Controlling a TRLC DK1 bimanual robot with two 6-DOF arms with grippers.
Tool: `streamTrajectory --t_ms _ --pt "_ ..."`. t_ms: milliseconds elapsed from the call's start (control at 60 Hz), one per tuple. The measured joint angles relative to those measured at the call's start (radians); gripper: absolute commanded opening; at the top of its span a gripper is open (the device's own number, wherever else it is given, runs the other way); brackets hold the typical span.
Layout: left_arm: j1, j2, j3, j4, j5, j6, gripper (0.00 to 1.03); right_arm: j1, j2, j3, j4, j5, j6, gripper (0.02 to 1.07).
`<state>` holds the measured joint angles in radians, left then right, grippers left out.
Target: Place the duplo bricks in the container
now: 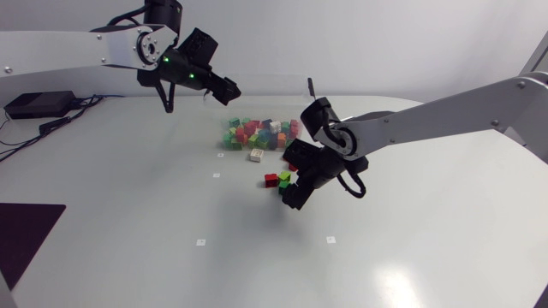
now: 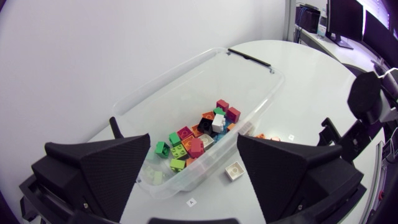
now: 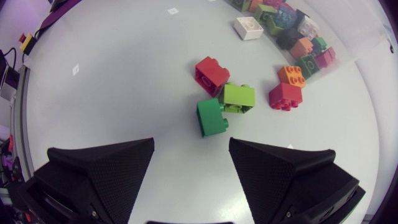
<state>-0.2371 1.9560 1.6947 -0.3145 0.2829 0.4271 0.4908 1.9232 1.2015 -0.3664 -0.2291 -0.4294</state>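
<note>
In the left wrist view the left claw (image 2: 193, 137) hung above the bench (image 2: 311, 74) with its two fingers spread wide and nothing between them. Below and ahead of it lay the clear container (image 2: 186, 65), holding a heap of duplo bricks (image 2: 198, 144) in red, green, orange, white and black toward its near end. A white brick (image 2: 234, 170) sat on the bench just beside the container's wall, and the right arm (image 2: 372, 99) showed off to one side. In the right wrist view the right claw (image 3: 191, 142) also stood apart, gripping nothing, over a close-set cluster on the bench: a red brick (image 3: 212, 74), a lime brick (image 3: 238, 96) and a dark green brick (image 3: 212, 116). Near them, apart from the cluster, lay a second red brick (image 3: 285, 96) and an orange brick (image 3: 291, 75), both close to the container's wall. In the head view the left arm (image 1: 68, 47) came in high at the back, its claw raised beside the container. The right arm extended past the middle, its claw low over the loose bricks in front of the container.
</note>
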Motion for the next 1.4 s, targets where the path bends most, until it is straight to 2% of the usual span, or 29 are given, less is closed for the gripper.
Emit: streamTrajectory --t_ms 333,450,533,650,683,733,1300,1400 --pt "-0.015 -0.229 -0.3 0.035 0.018 0.135 0.98 -0.001 0.077 0.089 -0.037 -0.037 -0.119 0.89" --pt "-0.018 -0.282 -0.401 0.046 0.054 0.196 0.98 -0.002 0.109 0.12 -0.058 -0.049 -0.144 0.88" --pt "-0.018 -0.299 -0.46 0.062 0.084 0.239 0.98 -0.003 0.119 0.124 -0.061 -0.06 -0.155 0.81" --pt "-0.018 -0.3 -0.527 0.074 0.115 0.294 0.98 -0.012 0.12 0.129 -0.064 -0.082 -0.171 0.81" --pt "-0.018 -0.3 -0.54 0.08 0.123 0.308 0.98 -0.018 0.121 0.132 -0.064 -0.089 -0.176 0.73" --pt "-0.018 -0.3 -0.551 0.088 0.13 0.316 0.98 -0.023 0.122 0.134 -0.065 -0.093 -0.183 0.68" --pt "-0.014 -0.286 -0.589 0.113 0.158 0.36 0.98 -0.013 0.155 0.19 -0.136 -0.118 -0.251 0.68" --pt "-0.014 -0.286 -0.591 0.113 0.158 0.36 0.98 -0.004 0.158 0.198 -0.14 -0.119 -0.256 0.55"
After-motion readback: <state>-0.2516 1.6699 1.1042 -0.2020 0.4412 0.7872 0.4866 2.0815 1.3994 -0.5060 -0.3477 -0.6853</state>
